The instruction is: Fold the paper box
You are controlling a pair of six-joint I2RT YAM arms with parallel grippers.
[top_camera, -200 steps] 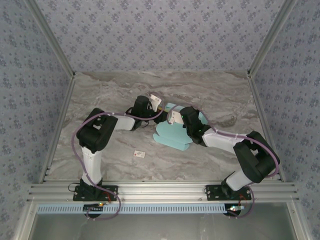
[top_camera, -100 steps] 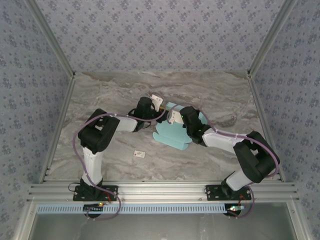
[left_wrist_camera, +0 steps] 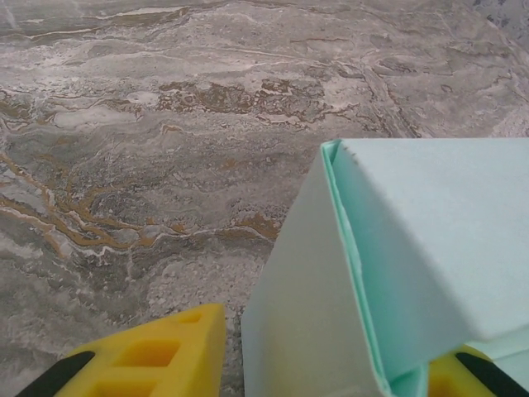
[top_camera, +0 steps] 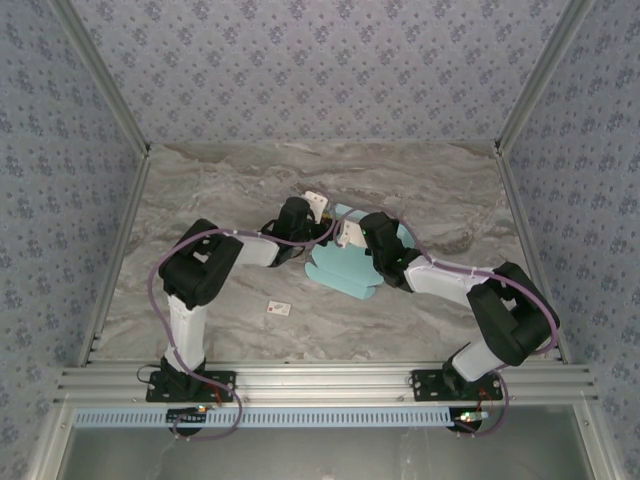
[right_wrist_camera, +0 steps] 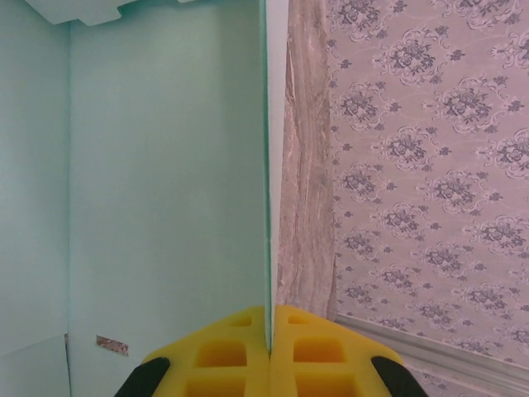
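The paper box [top_camera: 343,268] is light turquoise card lying part folded at the table's middle, with my two grippers meeting over its far edge. My right gripper [right_wrist_camera: 269,318] is shut on a thin upright panel [right_wrist_camera: 165,182] of the paper box, the card's edge pinched between its yellow fingers [right_wrist_camera: 223,356]. My left gripper [left_wrist_camera: 326,347] straddles a raised folded corner of the paper box [left_wrist_camera: 397,248]. Its left finger [left_wrist_camera: 157,356] stands a little apart from the card, and its other finger [left_wrist_camera: 463,376] peeks out behind the fold. From above, the left gripper [top_camera: 318,208] sits just left of the right gripper [top_camera: 345,235].
A tiny white tag with a red mark [top_camera: 279,309] lies on the marble table [top_camera: 220,180] in front of the left arm. Aluminium rails [top_camera: 320,380] edge the table's near side, and patterned walls close in the back and sides.
My left arm has shifted slightly to the right, bringing its gripper closer against the box's far left corner. The right arm has stayed still, but the box's near flaps have shifted slightly left.
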